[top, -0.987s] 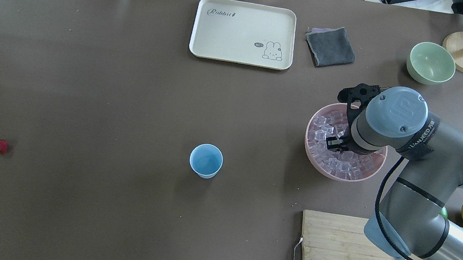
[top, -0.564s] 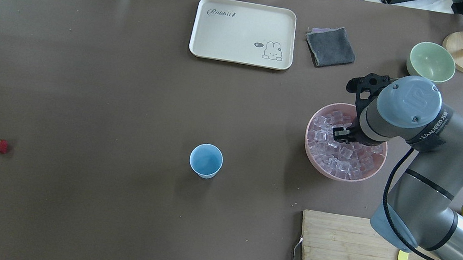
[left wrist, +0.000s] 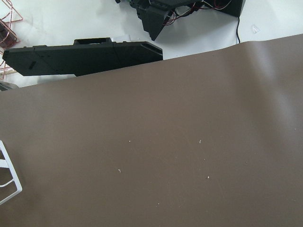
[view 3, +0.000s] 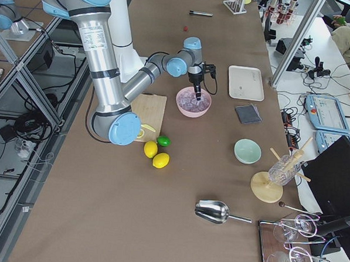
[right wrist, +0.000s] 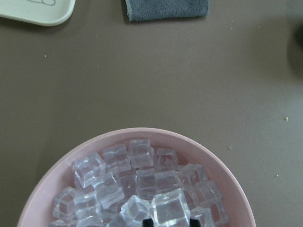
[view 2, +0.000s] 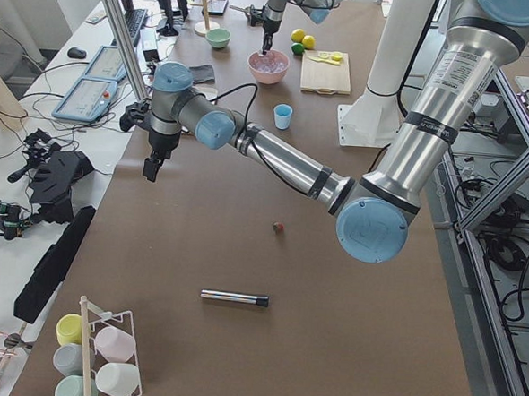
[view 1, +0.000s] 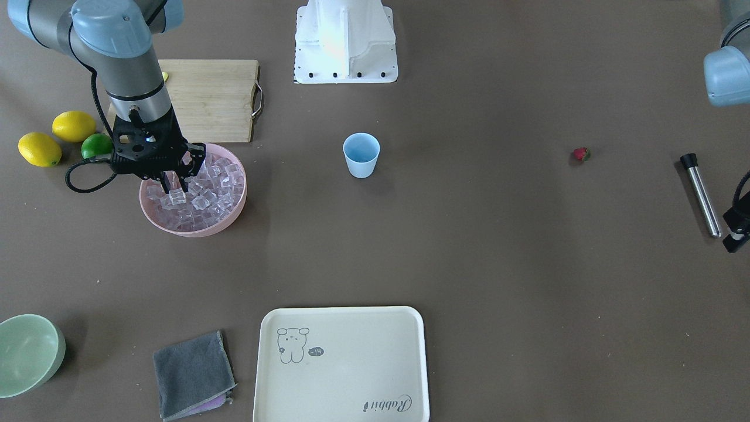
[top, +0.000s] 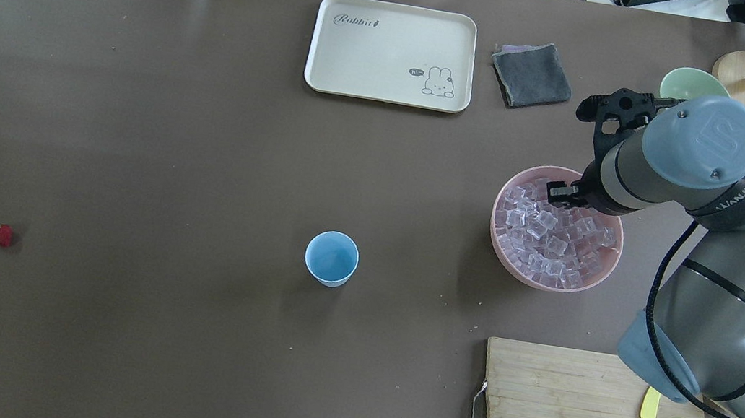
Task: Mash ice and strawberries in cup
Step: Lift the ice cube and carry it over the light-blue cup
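Observation:
The light blue cup (top: 331,258) stands upright and alone mid-table, also seen in the front-facing view as the cup (view 1: 361,154). A tiny red strawberry (top: 1,235) lies far off on the left half. Clear ice (top: 550,245) cubes fill the pink bowl (top: 505,253). My right gripper (top: 561,192) hangs over the bowl's far part, pointing down. In the right wrist view one ice cube (right wrist: 170,208) looms large between its fingers, so it looks shut on that cube. My left gripper (view 2: 149,169) hovers over bare table far left; I cannot tell its state.
A metal rod (view 1: 700,196) with a black cap lies near the left gripper. A cream tray (top: 391,51), grey cloth (top: 531,74) and pale green bowl (top: 689,86) sit at the far side. A cutting board (top: 555,417) with a yellow knife and lemon slices lies near right.
My right arm swung toward the table's far side, carrying the gripper from the middle of the pink bowl to its far part. Cup and strawberry stayed put.

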Robot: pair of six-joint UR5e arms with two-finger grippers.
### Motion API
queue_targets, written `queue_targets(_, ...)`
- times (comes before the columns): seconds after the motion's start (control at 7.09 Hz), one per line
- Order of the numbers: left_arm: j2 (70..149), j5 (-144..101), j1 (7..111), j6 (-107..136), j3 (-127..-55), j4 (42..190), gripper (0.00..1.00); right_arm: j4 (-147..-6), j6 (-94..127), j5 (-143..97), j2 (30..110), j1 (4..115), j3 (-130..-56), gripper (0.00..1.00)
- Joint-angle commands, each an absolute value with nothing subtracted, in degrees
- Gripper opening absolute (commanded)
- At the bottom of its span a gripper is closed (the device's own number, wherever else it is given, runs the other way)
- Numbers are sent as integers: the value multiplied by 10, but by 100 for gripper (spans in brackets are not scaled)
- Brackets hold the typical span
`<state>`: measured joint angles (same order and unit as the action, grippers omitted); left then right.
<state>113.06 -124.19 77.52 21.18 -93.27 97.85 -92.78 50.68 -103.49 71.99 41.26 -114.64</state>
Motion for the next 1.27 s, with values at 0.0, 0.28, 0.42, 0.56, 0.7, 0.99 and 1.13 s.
queue_targets(0.0,1130,-1243,774,212,-939,979,98,-929,507,-1040,713,426,-1189,0)
queue_targets(0.28,1132,-1244,773,212,-942,979,98,-929,508,-1039,695,426,-1190,0)
queue_targets(0.42,1134,-1244,773,212,-943,978,98,-928,507,-1040,673,432,-1195,0)
queue_targets(0.56,1135,-1244,773,212,-943,979,98,-929,507,-1040,657,430,-1192,0)
queue_targets(0.7,1134,-1244,773,212,-943,979,98,-926,504,-1040,643,430,-1191,0)
queue_targets(0.99,1136,-1244,773,213,-941,976,98,-933,502,-1040,575,419,-1159,0)
queue_targets(1.13,1134,-1245,773,213,-943,977,98,-929,505,-1036,555,395,-1144,0)
